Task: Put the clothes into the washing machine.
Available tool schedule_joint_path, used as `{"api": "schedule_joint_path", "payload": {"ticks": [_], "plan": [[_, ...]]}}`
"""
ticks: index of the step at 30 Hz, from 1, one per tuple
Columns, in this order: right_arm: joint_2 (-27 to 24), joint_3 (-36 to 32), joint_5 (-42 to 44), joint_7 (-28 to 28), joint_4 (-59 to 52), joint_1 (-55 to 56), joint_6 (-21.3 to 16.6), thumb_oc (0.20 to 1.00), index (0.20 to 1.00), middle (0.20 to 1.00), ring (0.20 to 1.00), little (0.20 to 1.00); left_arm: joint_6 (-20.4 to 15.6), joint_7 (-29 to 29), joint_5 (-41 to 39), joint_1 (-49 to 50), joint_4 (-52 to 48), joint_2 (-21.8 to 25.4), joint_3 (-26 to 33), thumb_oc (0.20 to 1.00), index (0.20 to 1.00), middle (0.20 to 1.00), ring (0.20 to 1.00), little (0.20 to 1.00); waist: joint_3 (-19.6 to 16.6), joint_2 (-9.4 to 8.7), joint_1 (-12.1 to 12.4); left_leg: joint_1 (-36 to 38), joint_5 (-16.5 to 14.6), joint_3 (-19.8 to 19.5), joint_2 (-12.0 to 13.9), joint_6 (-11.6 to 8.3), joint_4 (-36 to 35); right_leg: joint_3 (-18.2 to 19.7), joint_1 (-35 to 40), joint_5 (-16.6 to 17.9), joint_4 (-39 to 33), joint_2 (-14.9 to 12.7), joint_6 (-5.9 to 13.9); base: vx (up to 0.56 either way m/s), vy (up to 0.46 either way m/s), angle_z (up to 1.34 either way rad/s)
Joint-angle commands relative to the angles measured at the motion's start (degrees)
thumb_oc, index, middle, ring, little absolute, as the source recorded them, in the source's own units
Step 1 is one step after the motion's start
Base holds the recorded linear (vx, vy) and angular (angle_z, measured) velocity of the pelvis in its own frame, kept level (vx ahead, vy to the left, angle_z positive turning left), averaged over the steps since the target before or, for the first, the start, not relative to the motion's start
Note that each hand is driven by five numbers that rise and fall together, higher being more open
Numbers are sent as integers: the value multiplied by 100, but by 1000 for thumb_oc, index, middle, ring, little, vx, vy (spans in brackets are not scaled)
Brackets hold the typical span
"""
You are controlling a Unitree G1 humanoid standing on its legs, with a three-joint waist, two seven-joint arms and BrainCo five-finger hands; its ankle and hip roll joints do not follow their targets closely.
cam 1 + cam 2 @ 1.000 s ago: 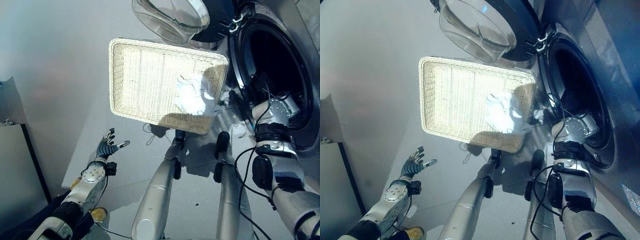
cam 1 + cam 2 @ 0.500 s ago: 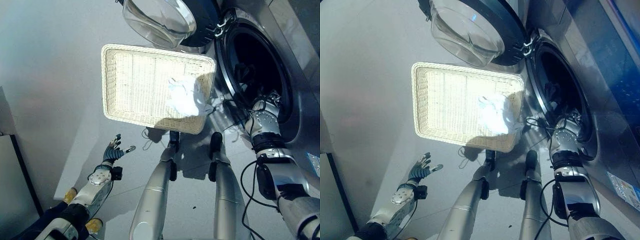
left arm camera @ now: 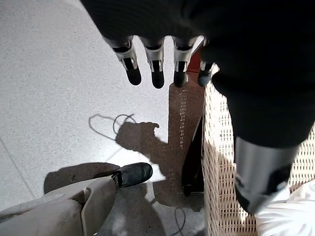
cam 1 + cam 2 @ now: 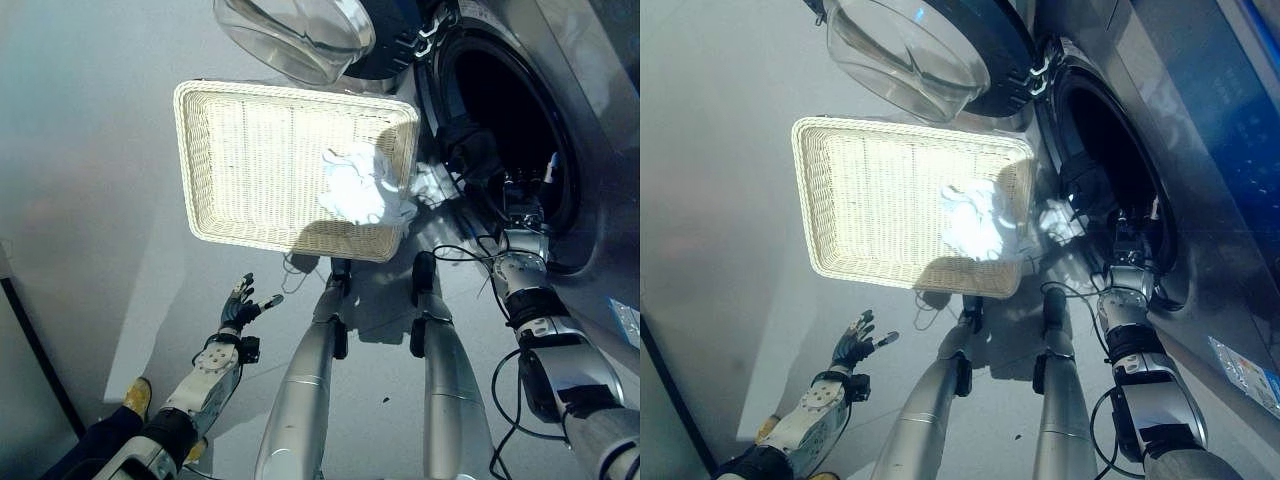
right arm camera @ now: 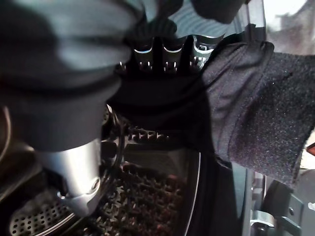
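A black garment hangs at the washing machine opening, upper right of frame, with the right hand curled into it. White clothes sit in the wicker basket, centre. Left hand is relaxed open, lower left.

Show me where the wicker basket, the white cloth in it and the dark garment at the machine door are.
wicker basket (image 4: pixel 250 160): left eye view, bare woven floor.
white cloth (image 4: pixel 352 192): left eye view, middle of the bundle.
dark garment (image 5: pixel 256 98): right wrist view, hanging fabric.
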Motion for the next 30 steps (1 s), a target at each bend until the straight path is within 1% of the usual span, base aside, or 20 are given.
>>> {"api": "schedule_joint_path", "payload": {"ticks": [1, 2, 5, 7, 8, 9, 10, 13, 14, 15, 18, 20, 21, 23, 24, 25, 26, 27, 28, 30], "plan": [[-249, 50, -415, 168, -739, 219, -150, 1000, 1000, 1000, 1000, 1000, -145, 117, 52, 55, 103, -32, 265, 1000, 1000, 1000, 1000, 1000, 16, 12, 62, 191, -132, 69, -400, -6, -10, -261, 257, 526, -590, 357, 146, -30, 23, -3], [-251, 54, -433, 176, -901, 187, -189, 1000, 1000, 1000, 1000, 1000, -168, 132, 71, 72, 119, -47, 276, 1000, 1000, 1000, 1000, 1000, 16, 0, 58, 209, -127, 64, -404, -5, -32, -262, 277, 543, -619, 354, 155, -32, 34, -2], [-209, 14, -187, 264, -1266, 208, -23, 1000, 1000, 1000, 1000, 1000, -176, 98, 48, 126, 133, -52, 311, 1000, 1000, 1000, 1000, 1000, 16, -27, 45, 306, -196, 45, -416, -3, -17, -243, 369, 481, -600, 346, 165, -14, 40, -1], [-201, -22, 21, 312, -1609, 159, 120, 1000, 1000, 1000, 1000, 1000, -173, 88, 42, 152, 119, -78, 350, 1000, 1000, 1000, 1000, 1000, 16, -38, 41, 317, -153, 57, -414, 6, -40, -254, 381, 538, -630, 339, 166, -8, 39, 0], [-220, -44, 244, 391, -1848, 152, 139, 1000, 1000, 1000, 1000, 1000, -189, 76, 72, 212, 116, -90, 359, 1000, 1000, 1000, 1000, 1000, 16, -50, 39, 379, -209, 63, -410, 2, -30, -257, 440, 476, -612, 329, 174, 0, 0, 0], [-224, -56, 425, 472, -1969, 122, 137, 1000, 1000, 1000, 1000, 1000, -195, 62, 85, 218, 112, -92, 381, 1000, 1000, 1000, 1000, 1000, 16, -53, 40, 346, -158, 71, -403, 2, -36, -266, 417, 531, -636, 326, 167, 0, 0, 0], [-220, -163, 1102, 827, -2380, 88, 167, 1000, 1000, 1000, 1000, 1000, -219, 20, 109, 322, 99, -83, 403, 1000, 1000, 1000, 1000, 1000, 16, -63, 37, 435, -223, 69, -398, 2, -38, -270, 503, 454, -621, 317, 177, 0, 0, 0], [-183, -256, 1724, 1368, -2737, -15, 143, 1000, 1000, 1000, 1000, 1000, -192, 6, 153, 372, 42, -48, 410, 1000, 1000, 1000, 1000, 1000, 16, -69, 50, 424, -180, 56, -394, 8, -40, -279, 500, 511, -641, 311, 178, 0, 0, 0], [-132, -352, 2083, 1867, -3127, -151, 74, 1000, 1000, 1000, 1000, 1000, -148, -11, 136, 413, -19, 17, 416, 1000, 1000, 1000, 1000, 1000, 16, -70, 69, 468, -210, 26, -414, 24, -35, -281, 543, 493, -634, 309, 190, -26, -35, 2], [-96, -373, 2128, 1962, -3283, -193, -2, 1000, 1000, 1000, 1000, 1000, -134, -31, 143, 433, -36, 43, 437, 1000, 1000, 1000, 1000, 1000, 16, -76, 77, 485, -218, 12, -421, 29, -36, -290, 566, 488, -641, 306, 194, -14, -57, 3], [23, -394, 2165, 2674, -4258, -560, -715, 1000, 1000, 1000, 1000, 1000, 14, -143, 108, 466, -164, 152, 526, 1000, 1000, 1000, 1000, 1000, 16, -74, 129, 525, -223, -21, -446, 39, -45, -318, 630, 517, -702, 286, 208, -17, -27, 1], [66, -465, 2145, 2840, -4713, -669, -1230, 1000, 1000, 1000, 1000, 1000, 116, -208, 65, 505, -260, 191, 579, 1000, 1000, 1000, 1000, 1000, 16, -62, 135, 525, -250, -41, -471, 44, 12, -320, 631, 523, -692, 268, 213, 0, 0, 0], [65, -502, 2170, 2837, -4786, -695, -1373, 1000, 1000, 1000, 1000, 1000, 118, -237, 58, 510, -250, 202, 592, 1000, 1000, 1000, 1000, 1000, 16, -59, 131, 525, -257, -44, -480, 42, 33, -323, 628, 529, -690, 260, 214, 0, 0, 0], [76, -605, 2331, 2692, -4820, -735, -1735, 1000, 1000, 1000, 1000, 1000, 103, -305, -7, 518, -226, 220, 580, 1000, 1000, 1000, 1000, 1000, 16, -37, 123, 511, -266, -44, -502, 31, 88, -323, 617, 540, -687, 242, 211, 5, 33, 1], [74, -744, 2278, 1852, -4555, -713, -2464, 1000, 1000, 1000, 1000, 1000, 84, -313, -66, 496, -189, 213, 533, 1000, 1000, 1000, 1000, 1000, 16, -15, 105, 501, -266, -42, -513, 16, 116, -328, 602, 555, -688, 221, 217, 9, 72, 2], [61, -795, 2223, 1341, -4422, -699, -2735, 1000, 1000, 1000, 1000, 1000, 74, -320, -97, 478, -166, 210, 517, 1000, 1000, 1000, 1000, 1000, 16, -4, 103, 494, -265, -34, -515, 6, 125, -334, 597, 561, -692, 208, 221, 8, 57, 1], [56, -801, 2089, 1182, -4458, -713, -2756, 1000, 1000, 1000, 1000, 1000, 70, -323, -101, 468, -160, 209, 509, 1000, 1000, 1000, 1000, 1000, 16, 0, 109, 492, -266, -33, -515, 5, 127, -333, 596, 561, -694, 208, 222, 1, 72, 1], [20, -974, 1843, 101, -3584, -625, -3122, 1000, 1000, 1000, 1000, 1000, -17, -263, -150, 445, -87, 117, 404, 1000, 1000, 1000, 1000, 1000, 16, 49, 78, 500, -219, 6, -513, 1, 51, -328, 598, 585, -736, 205, 229, -5, 108, 2], [9, -1017, 1739, -592, -3115, -639, -3123, 1000, 1000, 1000, 1000, 1000, -88, -198, -210, 393, -24, 54, 297, 1000, 1000, 1000, 1000, 1000, 16, 85, 60, 473, -173, 27, -511, -12, 5, -315, 563, 641, -795, 195, 230, -11, 127, 4], [-156, -991, 1792, -1181, -2249, -698, -3091, 1000, 1000, 1000, 1000, 1000, -204, -111, -274, 311, 63, -2, 101, 1000, 1000, 1000, 1000, 1000, 16, 146, 71, 473, -122, 70, -500, -21, -83, -289, 552, 700, -878, 194, 230, -8, 68, 1]]}}
